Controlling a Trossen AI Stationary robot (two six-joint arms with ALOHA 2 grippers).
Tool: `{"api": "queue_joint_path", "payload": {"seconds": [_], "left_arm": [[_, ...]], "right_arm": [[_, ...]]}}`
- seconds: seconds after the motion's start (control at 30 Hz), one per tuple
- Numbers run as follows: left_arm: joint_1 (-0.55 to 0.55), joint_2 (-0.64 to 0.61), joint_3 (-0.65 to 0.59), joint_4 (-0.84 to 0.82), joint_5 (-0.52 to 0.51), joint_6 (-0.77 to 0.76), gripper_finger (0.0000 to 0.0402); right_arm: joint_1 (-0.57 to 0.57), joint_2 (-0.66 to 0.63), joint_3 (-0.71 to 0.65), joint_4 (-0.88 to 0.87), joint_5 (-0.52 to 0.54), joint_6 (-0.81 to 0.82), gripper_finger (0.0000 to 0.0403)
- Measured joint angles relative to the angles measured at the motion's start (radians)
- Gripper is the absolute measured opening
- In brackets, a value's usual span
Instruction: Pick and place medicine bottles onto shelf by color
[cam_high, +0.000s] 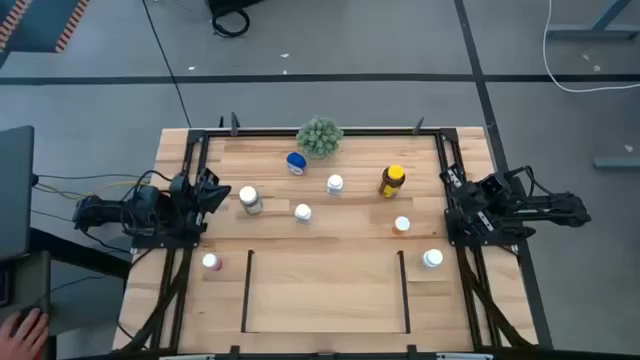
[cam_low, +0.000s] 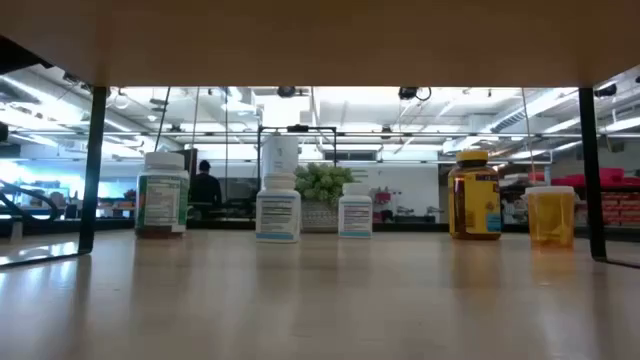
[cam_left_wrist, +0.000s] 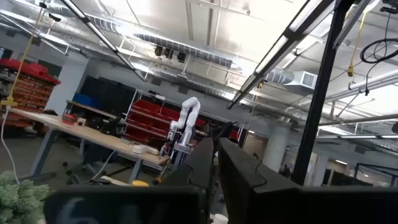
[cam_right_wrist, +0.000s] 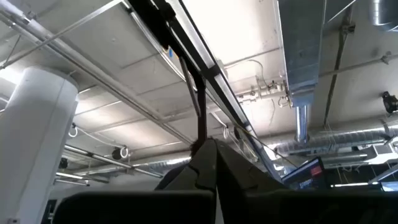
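Wooden table, bottles scattered, both my grippers closed and empty.
My left gripper (cam_high: 212, 193) waits at the left edge, my right gripper (cam_high: 455, 200) at the right edge. Bottles (cam_high: 335, 184) lie across the middle; the shelf (cam_high: 247, 290) sits lower centre, holding none.

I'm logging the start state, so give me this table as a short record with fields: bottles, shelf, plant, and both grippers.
bottles: eight standing loose on the table, including the amber bottle with a yellow cap and the blue bottle
shelf: no bottles inside its black outline
plant ball: at the far edge, beside the blue bottle
left gripper: shut, empty, at the left edge
right gripper: shut, empty, at the right edge
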Motion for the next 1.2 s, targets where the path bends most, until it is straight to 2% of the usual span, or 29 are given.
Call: {"api": "queue_joint_path", "payload": {"seconds": [1.2], "left_arm": [[0.000, 0.000, 0.000, 0.000, 0.000, 0.000, 0.0030]], "right_arm": [[0.000, 0.000, 0.000, 0.000, 0.000, 0.000, 0.0006]]}}
